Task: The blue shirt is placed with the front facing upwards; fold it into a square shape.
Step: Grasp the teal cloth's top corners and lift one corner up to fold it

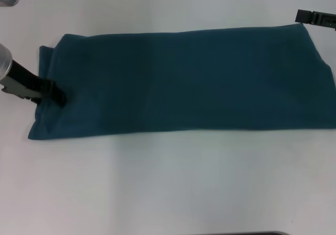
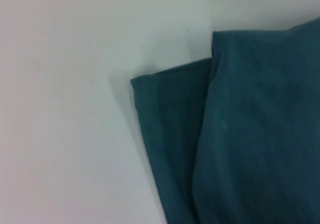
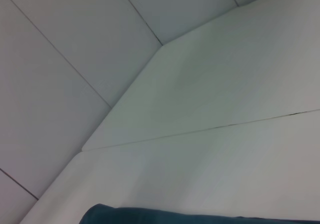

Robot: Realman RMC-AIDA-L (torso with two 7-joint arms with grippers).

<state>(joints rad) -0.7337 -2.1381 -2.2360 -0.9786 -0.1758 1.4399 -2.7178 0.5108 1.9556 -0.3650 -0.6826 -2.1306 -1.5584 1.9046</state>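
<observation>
One long band of dark teal cloth is all the blue shirt makes now: it lies flat on the white counter, folded lengthwise, running from near the left edge to past the right edge of the head view, about midway between the near and far edges. Only plain fabric faces up. At its left end a lower layer sticks out a little beyond the upper one, and the left wrist view shows the same stepped corner against bare counter.

The left gripper is down on that left end, its black tip touching the cloth just inside the edge; whether the jaws pinch any fabric or how far apart they stand cannot be told. The right gripper hangs apart from the shirt, just beyond its far right corner, and the state of its jaws cannot be told either. Its wrist camera looks across the counter to pale wall panels, with a sliver of the shirt.
</observation>
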